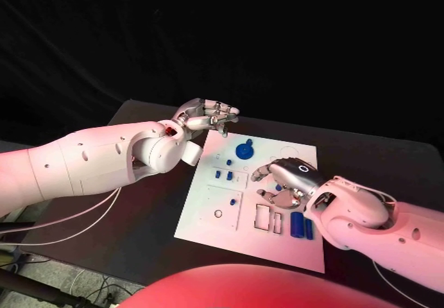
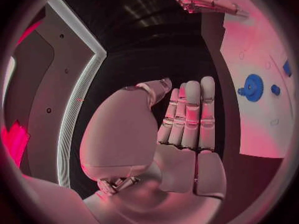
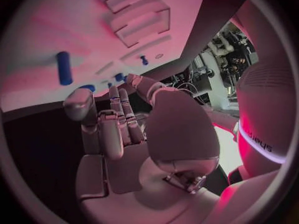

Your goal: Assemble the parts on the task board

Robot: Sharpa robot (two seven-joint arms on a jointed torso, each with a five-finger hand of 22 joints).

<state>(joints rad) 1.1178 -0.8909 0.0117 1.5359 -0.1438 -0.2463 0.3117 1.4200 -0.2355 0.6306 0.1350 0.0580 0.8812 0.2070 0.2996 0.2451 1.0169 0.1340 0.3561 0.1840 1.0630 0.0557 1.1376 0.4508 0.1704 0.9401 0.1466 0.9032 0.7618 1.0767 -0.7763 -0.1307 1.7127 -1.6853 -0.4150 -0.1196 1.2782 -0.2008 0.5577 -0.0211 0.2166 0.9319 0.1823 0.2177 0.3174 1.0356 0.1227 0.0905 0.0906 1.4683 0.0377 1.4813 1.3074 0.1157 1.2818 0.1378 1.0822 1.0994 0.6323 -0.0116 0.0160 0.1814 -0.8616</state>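
Observation:
The white task board lies in the middle of the table. A blue gear sits near its far edge and also shows in the left wrist view. Small blue pegs stand mid-board, and two long blue cylinders lie near the right edge; one appears in the right wrist view. My left hand hovers above the board's far left corner, its fingers side by side, holding nothing. My right hand hangs well above the board's right half, fingers bent, thumb apart, nothing between them.
Rectangular cut-outs lie in the board's near part, beside the cylinders. A small blue part and a ring mark sit to their left. Black table surrounds the board; its left edge runs under my left forearm.

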